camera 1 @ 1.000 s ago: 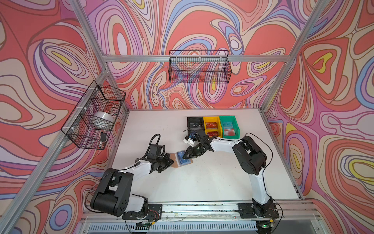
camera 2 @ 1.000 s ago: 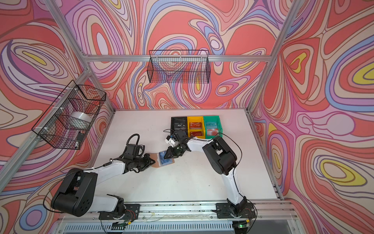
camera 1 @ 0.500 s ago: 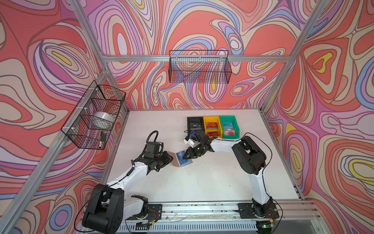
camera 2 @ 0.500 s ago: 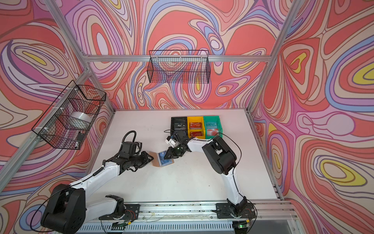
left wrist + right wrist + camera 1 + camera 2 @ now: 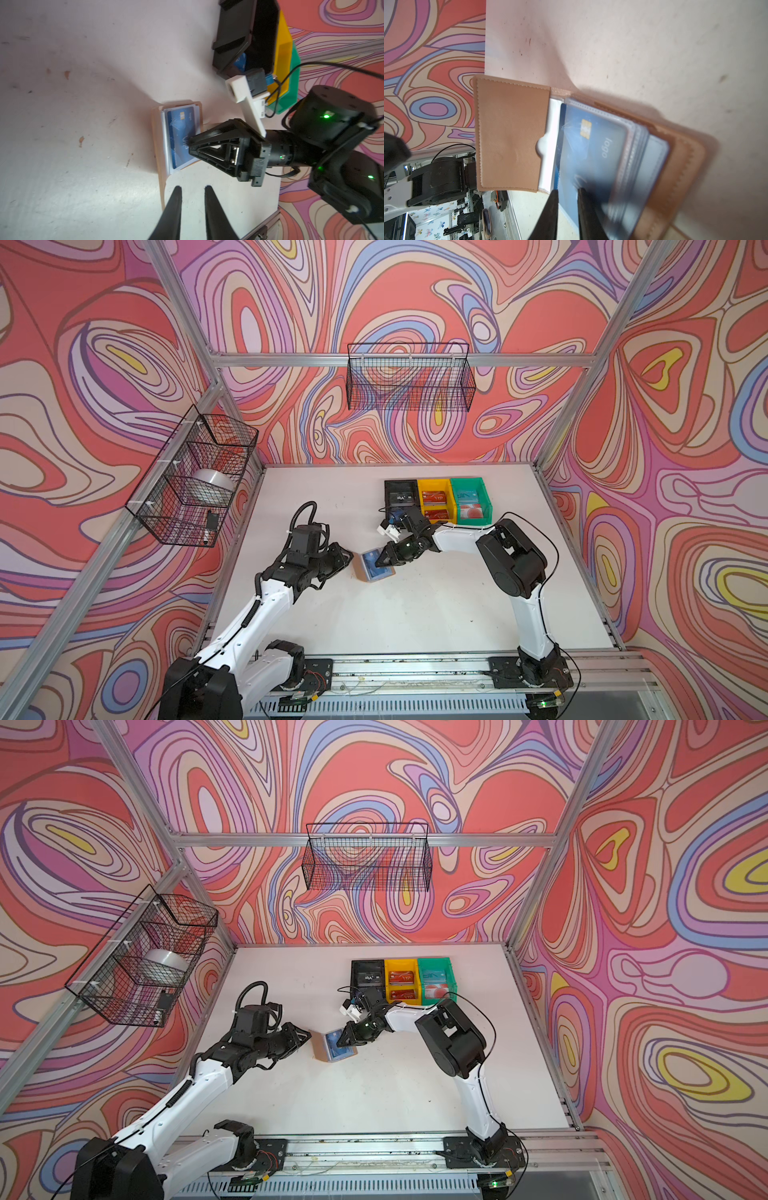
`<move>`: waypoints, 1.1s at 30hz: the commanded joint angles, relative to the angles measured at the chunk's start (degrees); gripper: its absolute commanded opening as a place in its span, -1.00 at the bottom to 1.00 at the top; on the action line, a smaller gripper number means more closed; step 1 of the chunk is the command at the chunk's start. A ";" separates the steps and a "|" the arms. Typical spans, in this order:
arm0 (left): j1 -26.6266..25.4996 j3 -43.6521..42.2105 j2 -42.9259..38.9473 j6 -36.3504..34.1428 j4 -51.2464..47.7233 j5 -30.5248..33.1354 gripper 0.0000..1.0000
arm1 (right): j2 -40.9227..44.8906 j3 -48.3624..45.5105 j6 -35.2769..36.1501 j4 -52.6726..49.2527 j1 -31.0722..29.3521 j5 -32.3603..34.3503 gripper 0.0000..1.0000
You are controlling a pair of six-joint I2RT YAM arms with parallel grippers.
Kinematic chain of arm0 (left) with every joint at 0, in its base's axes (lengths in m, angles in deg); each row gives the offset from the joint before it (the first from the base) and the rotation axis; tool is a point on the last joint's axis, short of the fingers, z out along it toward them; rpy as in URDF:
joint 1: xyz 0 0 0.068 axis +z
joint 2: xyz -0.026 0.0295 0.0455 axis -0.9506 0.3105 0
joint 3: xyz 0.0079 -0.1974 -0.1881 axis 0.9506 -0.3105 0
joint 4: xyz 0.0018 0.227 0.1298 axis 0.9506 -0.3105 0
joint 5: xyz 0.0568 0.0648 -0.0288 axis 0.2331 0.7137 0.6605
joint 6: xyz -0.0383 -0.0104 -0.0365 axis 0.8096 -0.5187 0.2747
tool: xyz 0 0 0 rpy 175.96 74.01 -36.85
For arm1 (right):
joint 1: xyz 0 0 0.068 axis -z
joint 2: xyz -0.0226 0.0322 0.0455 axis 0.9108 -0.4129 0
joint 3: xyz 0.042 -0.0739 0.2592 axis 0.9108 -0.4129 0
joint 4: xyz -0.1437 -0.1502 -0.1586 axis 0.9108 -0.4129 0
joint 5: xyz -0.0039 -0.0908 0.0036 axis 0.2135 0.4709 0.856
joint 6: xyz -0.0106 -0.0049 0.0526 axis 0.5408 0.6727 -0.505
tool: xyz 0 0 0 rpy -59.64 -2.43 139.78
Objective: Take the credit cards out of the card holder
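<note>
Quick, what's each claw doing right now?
Left gripper: jaws open, empty.
Right gripper: jaws narrow, on the blue card; grip cannot be told.

**A robotics lab test cell**

A white table (image 5: 415, 614) is enclosed by an aluminium frame (image 5: 399, 360) hung with swirl-patterned wall panels (image 5: 415, 290). Wire baskets (image 5: 409, 377) are mounted on the frame above the table. Two arm bases are bolted to a rail (image 5: 415, 668) along the table's near edge.
</note>
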 commanded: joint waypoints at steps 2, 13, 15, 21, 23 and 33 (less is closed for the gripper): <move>-0.22 0.56 2.37 4.83 7.89 -3.68 -0.55 | -3.14 -2.50 -0.22 -3.52 0.25 4.34 -0.58; -1.86 -5.88 18.53 12.68 30.92 -9.61 -0.58 | -2.72 -3.84 -0.38 -3.01 0.23 4.25 -0.58; -1.91 -9.08 19.39 12.71 32.07 -9.50 -0.58 | -2.70 -3.91 -0.35 -3.02 0.24 4.25 -0.58; -1.89 -11.53 20.87 11.56 31.20 -7.42 -0.57 | -2.72 -3.90 -0.43 -3.07 0.34 4.17 -0.58; -1.94 -11.89 22.35 11.30 31.47 -6.63 -0.56 | -2.71 -3.80 -0.50 -3.14 0.34 4.20 -0.58; -1.90 -14.45 31.82 15.97 47.40 -9.26 -0.57 | -3.09 -3.30 -0.15 -4.07 0.44 4.24 -0.58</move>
